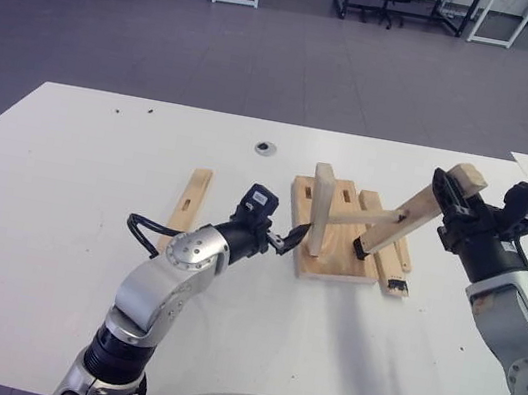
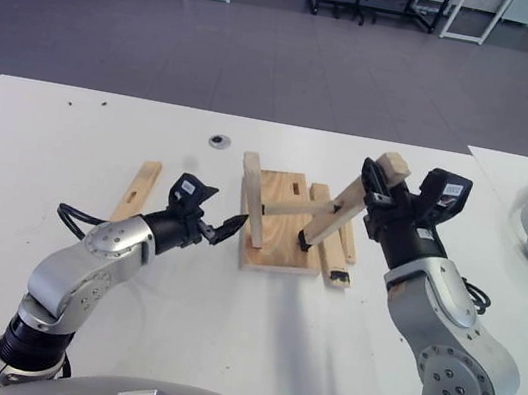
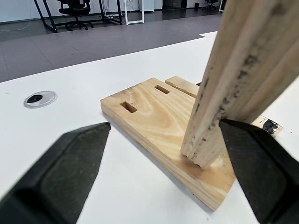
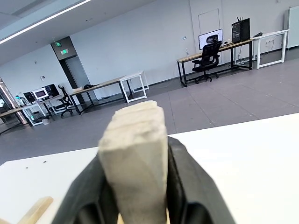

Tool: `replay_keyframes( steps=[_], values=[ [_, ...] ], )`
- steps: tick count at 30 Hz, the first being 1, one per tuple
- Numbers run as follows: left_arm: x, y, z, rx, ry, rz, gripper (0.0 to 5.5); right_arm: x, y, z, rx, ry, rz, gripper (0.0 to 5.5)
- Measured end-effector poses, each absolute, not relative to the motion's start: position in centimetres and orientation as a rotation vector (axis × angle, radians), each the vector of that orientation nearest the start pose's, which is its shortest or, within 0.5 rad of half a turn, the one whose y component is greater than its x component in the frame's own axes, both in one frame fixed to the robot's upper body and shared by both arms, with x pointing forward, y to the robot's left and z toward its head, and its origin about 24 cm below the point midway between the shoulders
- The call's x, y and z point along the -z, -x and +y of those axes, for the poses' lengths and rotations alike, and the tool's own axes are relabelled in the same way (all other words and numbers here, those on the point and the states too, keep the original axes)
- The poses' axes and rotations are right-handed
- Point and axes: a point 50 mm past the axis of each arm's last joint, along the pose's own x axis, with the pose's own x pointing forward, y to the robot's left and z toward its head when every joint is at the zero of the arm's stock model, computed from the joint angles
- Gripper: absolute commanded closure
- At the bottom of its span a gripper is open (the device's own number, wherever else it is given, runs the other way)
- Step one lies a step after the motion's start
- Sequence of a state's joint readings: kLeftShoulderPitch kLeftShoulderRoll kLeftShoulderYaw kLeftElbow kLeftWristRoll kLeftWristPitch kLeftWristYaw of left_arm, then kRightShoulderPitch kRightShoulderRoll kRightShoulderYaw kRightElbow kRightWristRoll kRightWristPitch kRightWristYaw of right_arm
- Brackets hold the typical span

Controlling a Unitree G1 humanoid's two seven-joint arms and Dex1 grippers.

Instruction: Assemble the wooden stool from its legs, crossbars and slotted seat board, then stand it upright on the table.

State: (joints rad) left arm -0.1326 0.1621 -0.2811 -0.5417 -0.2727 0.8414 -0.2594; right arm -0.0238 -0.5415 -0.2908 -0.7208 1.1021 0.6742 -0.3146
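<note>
My right gripper [image 2: 389, 190] is clamped on the tilted leg [image 1: 402, 221], foot on the seat board [image 1: 329, 261] mid-table. My left gripper [image 1: 290, 237] is open by the upright leg [image 1: 319, 212]. Looks mid-assembly. Next: tip leg vertical, seat into slot.

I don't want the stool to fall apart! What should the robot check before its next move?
1. The seat board lies flat on the table: ok.
2. The first leg stands upright on the board: ok.
3. The right gripper is shut on the second leg: ok.
4. The second leg stands upright: not ok, it leans away from the first leg.
5. The left gripper steadies the first leg: not ok, it is open beside the leg.
6. The crossbar sits snug in both legs: cannot tell.
</note>
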Motion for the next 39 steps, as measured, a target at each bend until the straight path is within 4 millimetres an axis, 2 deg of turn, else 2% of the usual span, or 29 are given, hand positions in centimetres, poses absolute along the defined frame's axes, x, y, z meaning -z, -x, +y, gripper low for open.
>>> replay_keyframes(
  steps=[10,13,21,29,39],
  values=[
    [-10.4,-23.0,6.9,0.726,-0.007,0.249,1.21,-19.3,-22.1,-19.4,-0.178,-0.046,0.051,4.49],
    [-10.4,-22.9,6.9,0.729,-0.012,0.251,1.21,-19.2,-21.9,-19.3,-0.159,-0.047,0.063,4.49],
    [-10.3,-22.9,6.7,0.736,-0.012,0.254,1.21,-19.0,-22.2,-20.2,-0.078,-0.196,0.097,4.49],
    [-10.1,-22.8,6.3,0.750,-0.004,0.261,1.21,-20.2,-23.0,-19.1,-0.202,-0.060,0.140,4.49],
    [-8.9,-22.4,6.1,0.781,0.006,0.298,1.21,-20.2,-23.2,-18.6,-0.219,-0.072,0.169,4.49]
  ],
)
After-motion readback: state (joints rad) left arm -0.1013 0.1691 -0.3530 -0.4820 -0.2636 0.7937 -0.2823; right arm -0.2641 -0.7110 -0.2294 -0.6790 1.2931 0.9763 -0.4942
